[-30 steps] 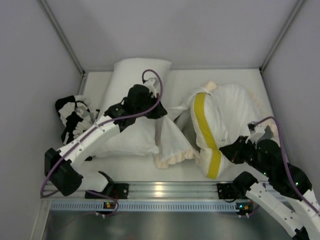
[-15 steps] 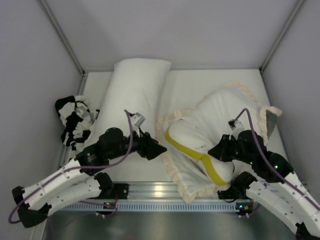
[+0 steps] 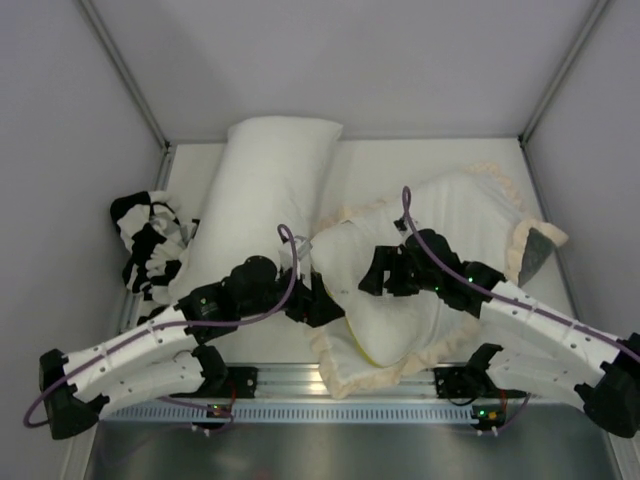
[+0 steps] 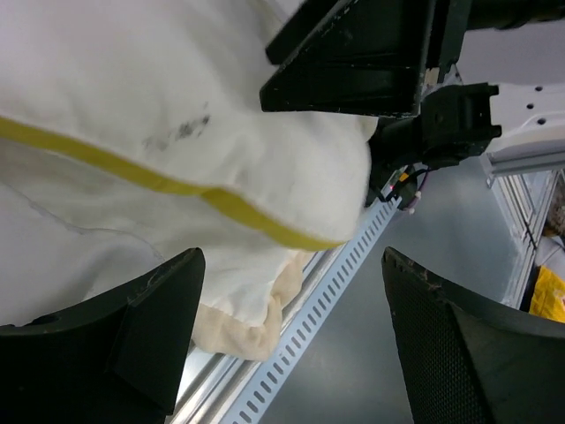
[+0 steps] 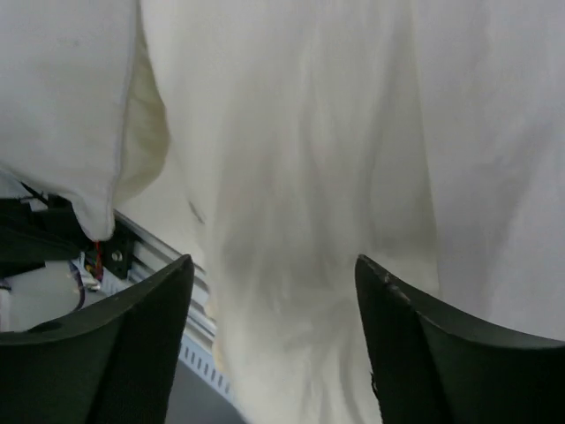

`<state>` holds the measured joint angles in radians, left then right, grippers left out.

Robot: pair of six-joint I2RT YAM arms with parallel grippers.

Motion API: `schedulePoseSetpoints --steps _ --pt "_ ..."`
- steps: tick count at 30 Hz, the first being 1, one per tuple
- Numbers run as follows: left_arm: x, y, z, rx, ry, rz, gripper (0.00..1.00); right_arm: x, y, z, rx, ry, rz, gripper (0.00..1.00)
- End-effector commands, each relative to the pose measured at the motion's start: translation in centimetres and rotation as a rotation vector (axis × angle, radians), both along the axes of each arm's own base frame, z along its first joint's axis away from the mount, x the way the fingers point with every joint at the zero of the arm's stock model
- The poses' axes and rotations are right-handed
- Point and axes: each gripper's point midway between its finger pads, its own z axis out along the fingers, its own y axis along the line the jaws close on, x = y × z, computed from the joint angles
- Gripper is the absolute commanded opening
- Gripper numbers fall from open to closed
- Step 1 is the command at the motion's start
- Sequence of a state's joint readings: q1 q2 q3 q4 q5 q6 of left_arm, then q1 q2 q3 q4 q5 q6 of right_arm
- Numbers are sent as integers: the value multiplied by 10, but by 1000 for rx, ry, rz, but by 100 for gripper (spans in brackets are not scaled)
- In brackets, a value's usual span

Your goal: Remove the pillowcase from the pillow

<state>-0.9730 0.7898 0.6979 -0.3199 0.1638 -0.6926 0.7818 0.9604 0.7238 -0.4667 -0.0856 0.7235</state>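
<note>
Moved in closer, the left claw (image 4: 292, 256) and right claw (image 5: 272, 261) are both wide open; the pillowcase (image 3: 470, 215) hides most of the pillow (image 4: 177, 79).

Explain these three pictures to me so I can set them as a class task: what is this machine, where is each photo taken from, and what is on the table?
It is a robot: a left arm and a right arm bolted at the near edge of a table. One picture looks down from above. The other two come from a small camera on each wrist. On the table lie a long white pillow, a black-and-white cloth and, under both arms, the pillowcase, white side up with a cream frill. In the wrist views the left fingers and the right fingers stand open over that white fabric, holding nothing.
</note>
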Motion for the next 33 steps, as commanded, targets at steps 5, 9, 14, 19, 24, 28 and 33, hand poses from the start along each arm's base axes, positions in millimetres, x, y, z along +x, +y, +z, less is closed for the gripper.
schedulePoseSetpoints --steps 5,9,14,19,24,28,33 --pt "-19 -26 -14 11 51 -52 88 37 9 87 52 -283 -57 99" --pt "-32 -40 -29 52 59 -79 89 34 -29 106 -4 -338 -164 100" --pt "-43 -63 -47 141 45 -92 93 16 -60 104 -36 -331 -207 100" --pt "-60 -74 -70 187 57 -69 93 3 -79 106 4 -357 -246 100" --pt "-61 -71 -92 189 83 30 99 -4 -96 108 -12 -370 -271 100" --pt "-54 -75 -99 177 89 117 99 -7 -100 106 -5 -369 -281 100" --pt "-50 -85 -111 172 135 190 99 -10 -102 101 1 -362 -285 99"
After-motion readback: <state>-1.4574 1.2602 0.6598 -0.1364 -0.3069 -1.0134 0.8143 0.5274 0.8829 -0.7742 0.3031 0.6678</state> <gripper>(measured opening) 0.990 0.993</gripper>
